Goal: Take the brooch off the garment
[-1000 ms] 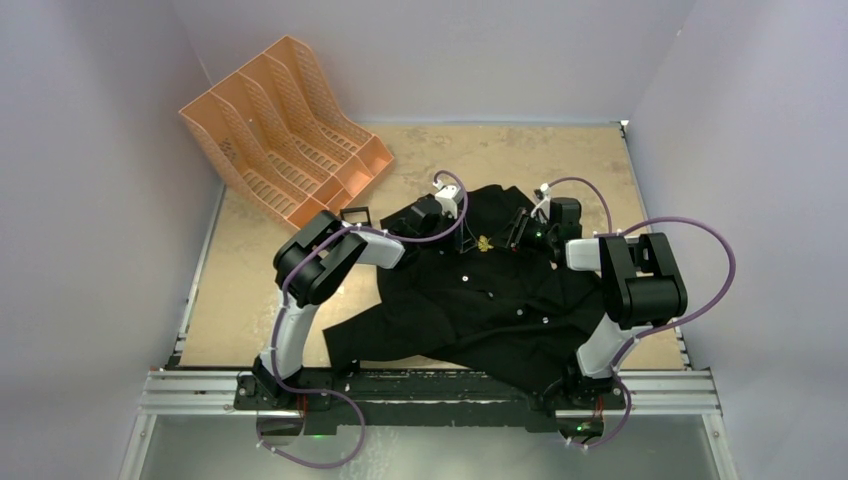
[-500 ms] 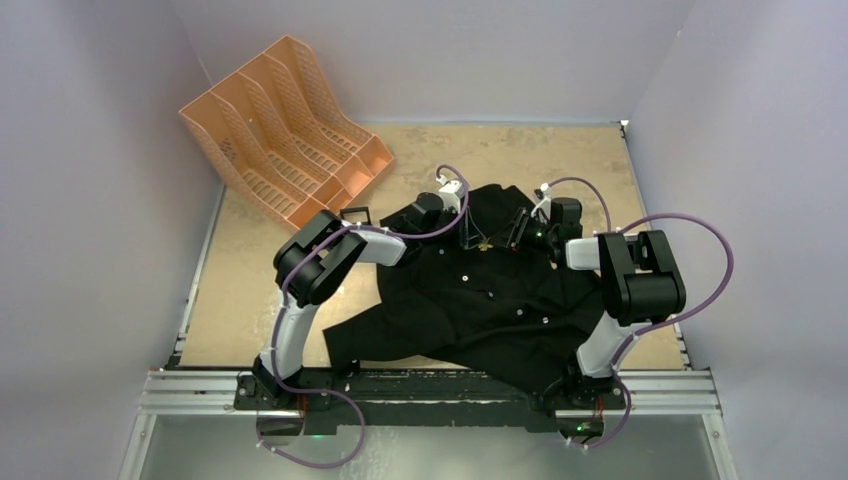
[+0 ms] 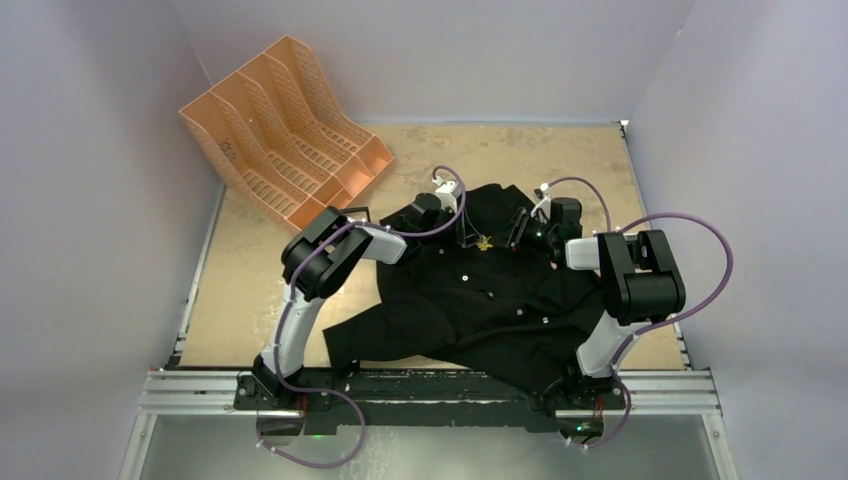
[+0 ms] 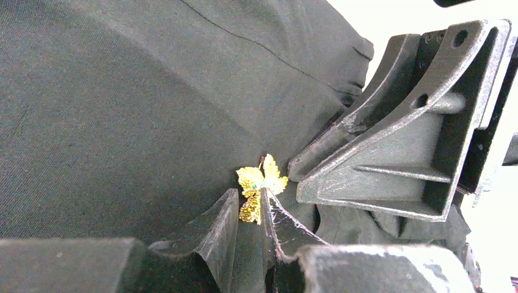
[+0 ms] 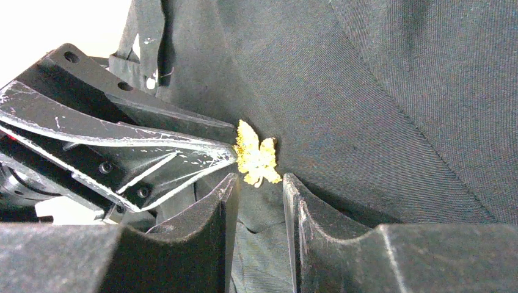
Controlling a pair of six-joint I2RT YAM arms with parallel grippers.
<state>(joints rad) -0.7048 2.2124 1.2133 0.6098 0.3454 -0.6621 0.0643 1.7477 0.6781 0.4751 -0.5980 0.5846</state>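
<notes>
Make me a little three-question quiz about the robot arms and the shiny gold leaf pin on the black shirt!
1. True or false: the brooch is still on the garment.
2. Which gripper pinches the brooch? A) left gripper B) right gripper C) neither
3. Fill in: the orange file rack stands at the table's far ____ corner, seen from above.

Key:
1. True. The gold leaf lies against the black cloth in both wrist views.
2. A. The left fingers close on the leaf's lower part; the right gripper's fingers sit on the cloth just beside the brooch, with fabric lying flat between them.
3. Left.
</notes>
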